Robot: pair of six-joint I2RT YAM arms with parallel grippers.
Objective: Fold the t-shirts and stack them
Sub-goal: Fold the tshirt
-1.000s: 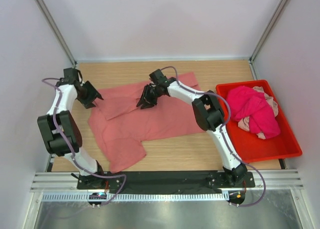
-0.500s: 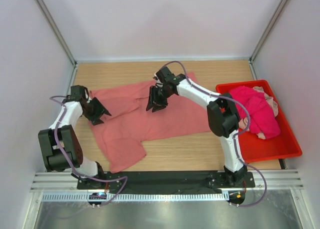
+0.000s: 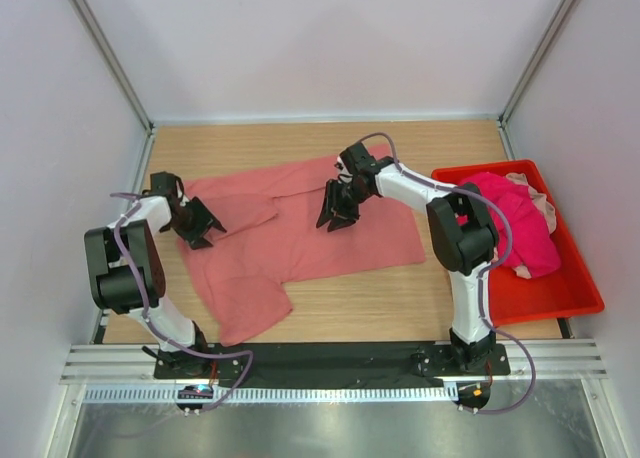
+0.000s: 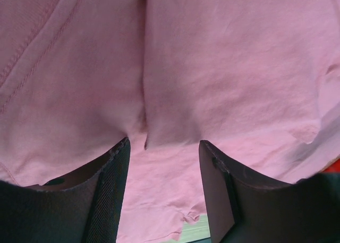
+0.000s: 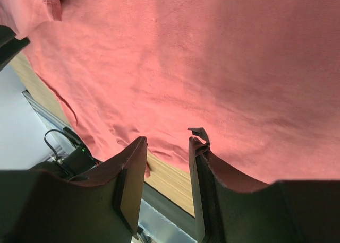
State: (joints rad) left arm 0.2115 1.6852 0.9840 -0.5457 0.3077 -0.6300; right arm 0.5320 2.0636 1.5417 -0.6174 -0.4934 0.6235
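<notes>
A large salmon t-shirt [image 3: 300, 240] lies spread on the wooden table, one sleeve towards the near left. My left gripper [image 3: 205, 230] is low over its left edge, jaws open, with pink cloth [image 4: 212, 68] under and between the fingers [image 4: 163, 147]. My right gripper [image 3: 335, 221] is over the shirt's upper middle, open and empty [image 5: 167, 142], above red-pink cloth [image 5: 212, 52]. A bright magenta t-shirt [image 3: 510, 218] and a pale pink one [image 3: 545, 210] lie bundled in the bin.
The red plastic bin [image 3: 560, 303] stands at the right edge of the table, close to the right arm. Bare wood [image 3: 420, 148] shows behind the shirt and along the near edge [image 5: 170, 182]. Enclosure walls stand at left, right and back.
My right gripper moved right across the shirt and my left gripper moved nearer and slightly right. The shirt's upper left part still lies much as before.
</notes>
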